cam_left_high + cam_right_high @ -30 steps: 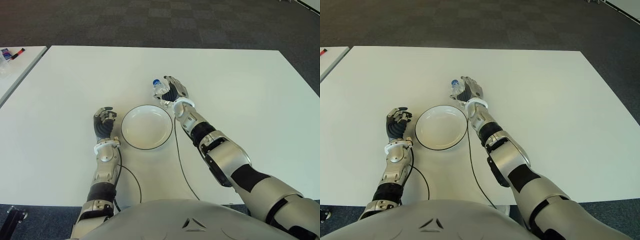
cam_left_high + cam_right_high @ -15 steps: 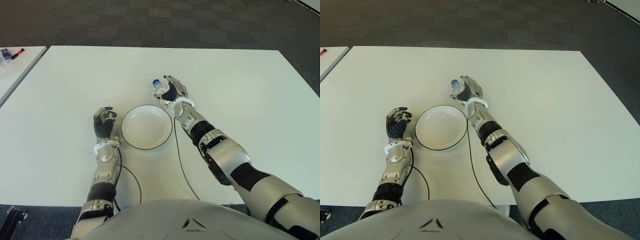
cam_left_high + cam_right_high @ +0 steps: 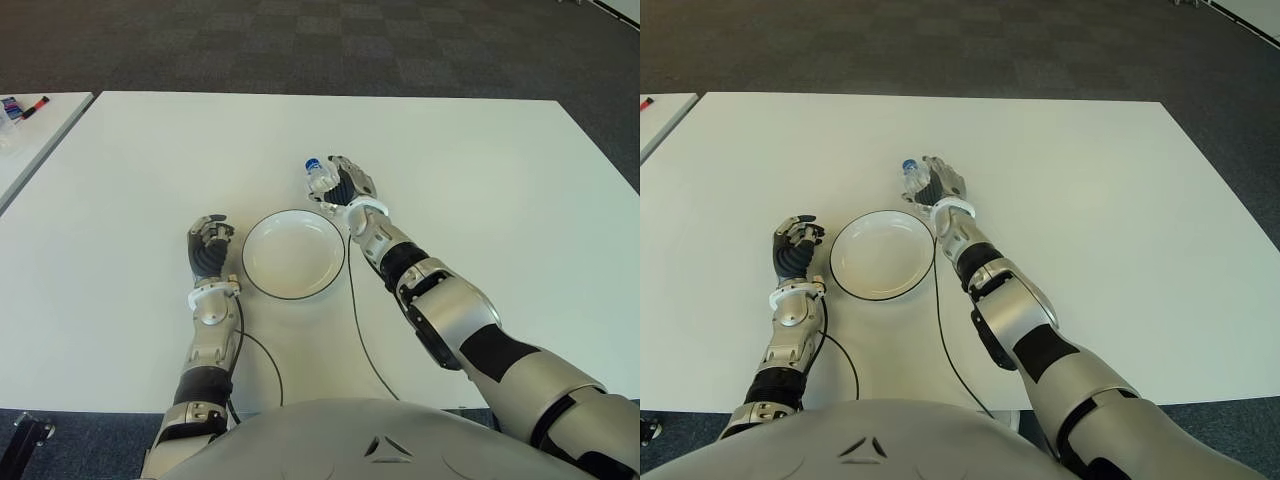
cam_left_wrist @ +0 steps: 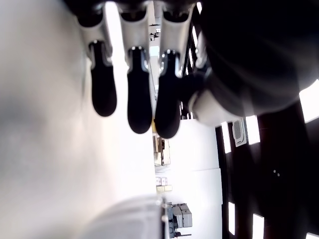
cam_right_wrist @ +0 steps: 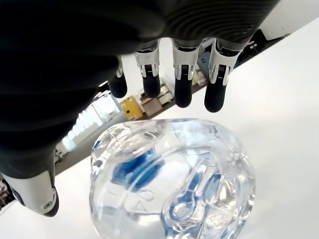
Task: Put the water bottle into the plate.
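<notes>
Both eye views look down from the head at one white table (image 3: 480, 160) (nearly the same scene, slightly offset). Each wrist view sits close against its own fingers.

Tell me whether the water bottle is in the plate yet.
Out. The water bottle is beyond the plate, beside the right hand; the plate holds nothing.

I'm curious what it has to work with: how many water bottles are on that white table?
1. The only water bottle lies just beyond the plate, beside the right hand, whose fingers are open around it. The left hand holds nothing. None looks hidden.
</notes>
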Robot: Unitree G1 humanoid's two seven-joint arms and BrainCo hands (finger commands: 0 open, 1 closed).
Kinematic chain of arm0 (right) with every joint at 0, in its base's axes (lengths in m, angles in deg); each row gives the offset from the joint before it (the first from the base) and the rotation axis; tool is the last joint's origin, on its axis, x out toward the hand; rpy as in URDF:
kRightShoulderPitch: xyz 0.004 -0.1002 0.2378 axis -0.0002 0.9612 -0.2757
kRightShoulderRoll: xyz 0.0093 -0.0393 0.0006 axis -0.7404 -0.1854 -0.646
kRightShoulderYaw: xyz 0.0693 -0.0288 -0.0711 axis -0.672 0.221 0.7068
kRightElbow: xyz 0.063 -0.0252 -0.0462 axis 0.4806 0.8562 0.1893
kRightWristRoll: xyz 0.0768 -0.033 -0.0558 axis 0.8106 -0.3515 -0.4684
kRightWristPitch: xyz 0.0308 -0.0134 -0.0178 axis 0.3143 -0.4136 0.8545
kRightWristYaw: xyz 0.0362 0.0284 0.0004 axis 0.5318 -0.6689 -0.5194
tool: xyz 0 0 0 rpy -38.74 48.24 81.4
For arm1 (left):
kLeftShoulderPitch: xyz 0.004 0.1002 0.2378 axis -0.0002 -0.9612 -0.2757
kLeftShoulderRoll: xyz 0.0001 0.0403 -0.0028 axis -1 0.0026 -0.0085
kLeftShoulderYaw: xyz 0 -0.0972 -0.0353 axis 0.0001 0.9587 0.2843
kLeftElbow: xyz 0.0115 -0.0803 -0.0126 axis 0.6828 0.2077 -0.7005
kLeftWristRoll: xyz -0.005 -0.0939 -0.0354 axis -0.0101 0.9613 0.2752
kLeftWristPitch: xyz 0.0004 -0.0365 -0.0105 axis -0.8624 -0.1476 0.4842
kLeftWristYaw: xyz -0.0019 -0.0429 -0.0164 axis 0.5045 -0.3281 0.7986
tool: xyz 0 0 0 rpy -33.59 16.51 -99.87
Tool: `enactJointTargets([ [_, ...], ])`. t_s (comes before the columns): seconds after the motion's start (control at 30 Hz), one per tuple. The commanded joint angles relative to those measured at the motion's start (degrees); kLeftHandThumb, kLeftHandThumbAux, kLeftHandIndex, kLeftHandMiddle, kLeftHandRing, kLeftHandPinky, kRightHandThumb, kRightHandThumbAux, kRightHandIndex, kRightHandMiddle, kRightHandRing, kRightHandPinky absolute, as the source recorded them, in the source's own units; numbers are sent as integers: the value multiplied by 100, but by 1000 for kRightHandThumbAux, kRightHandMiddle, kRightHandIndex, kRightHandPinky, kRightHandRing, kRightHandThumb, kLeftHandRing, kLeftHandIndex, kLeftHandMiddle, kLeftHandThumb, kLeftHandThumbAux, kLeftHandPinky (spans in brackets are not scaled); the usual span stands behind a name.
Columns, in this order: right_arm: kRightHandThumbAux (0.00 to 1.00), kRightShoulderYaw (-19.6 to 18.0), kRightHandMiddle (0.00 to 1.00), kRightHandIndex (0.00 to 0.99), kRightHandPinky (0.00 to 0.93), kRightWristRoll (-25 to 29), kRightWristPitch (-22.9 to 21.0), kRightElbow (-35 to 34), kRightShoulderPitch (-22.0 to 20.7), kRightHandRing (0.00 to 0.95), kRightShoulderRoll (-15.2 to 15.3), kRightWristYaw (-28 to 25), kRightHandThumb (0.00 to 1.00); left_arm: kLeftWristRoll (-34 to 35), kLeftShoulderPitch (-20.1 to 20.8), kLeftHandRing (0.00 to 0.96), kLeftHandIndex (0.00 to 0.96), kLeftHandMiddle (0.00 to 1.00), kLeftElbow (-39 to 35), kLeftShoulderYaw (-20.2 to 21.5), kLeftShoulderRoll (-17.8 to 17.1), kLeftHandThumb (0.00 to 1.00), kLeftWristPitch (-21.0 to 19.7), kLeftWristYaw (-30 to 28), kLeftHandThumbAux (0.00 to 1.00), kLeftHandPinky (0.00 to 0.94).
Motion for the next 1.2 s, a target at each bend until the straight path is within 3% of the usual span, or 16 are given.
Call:
enactJointTargets([
  [0.03,615,1,41,0,245,29,-52,181,-137,126,-43,-50,154,47,-210,524,424,549,243,3,73,690,-378,-30,720,490],
  [0.5,607,39,42,0,198,0,-220,388,-157,115,-85,-125,147,120,-185,506,420,533,365,70,117,685,-217,-22,723,474],
  [0.77,603,84,54,0,258,-34,-152,385,-120,133,-56,-101,131,58,-219,508,420,538,297,41,152,685,-174,33,723,477],
  [1.03,596,121,67,0,402,-31,-85,343,-60,173,-29,-73,139,19,-202,527,423,547,344,41,186,690,-94,102,721,501],
  [1.2,597,127,69,0,406,-21,-76,297,-5,196,-25,-34,147,35,-194,538,425,552,352,42,196,692,-104,113,721,507],
])
